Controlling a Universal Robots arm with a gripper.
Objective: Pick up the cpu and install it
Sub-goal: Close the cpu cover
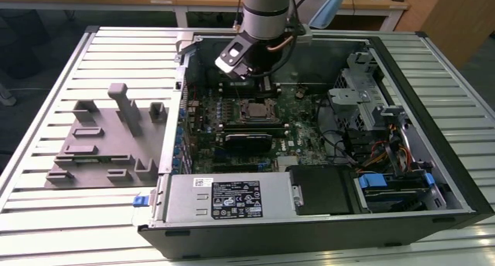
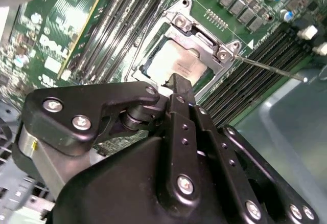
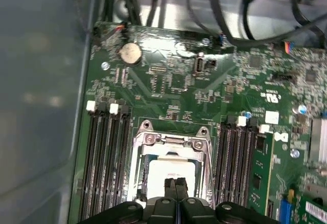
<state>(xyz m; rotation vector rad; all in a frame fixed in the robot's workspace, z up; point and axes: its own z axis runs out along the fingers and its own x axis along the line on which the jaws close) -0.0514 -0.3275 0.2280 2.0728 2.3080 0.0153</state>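
The gripper (image 3: 175, 187), fingers pinched together (nothing between them), hangs over the cpu (image 3: 171, 169) lying in the motherboard socket (image 3: 171, 141), perhaps touching it.

Computer case (image 1: 309, 234), grey holder blocks (image 1: 101, 141), slatted table (image 1: 46, 219)

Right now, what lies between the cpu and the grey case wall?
A bank of black memory slots runs there, side by side, between the cpu and the case wall, in the first wrist view.
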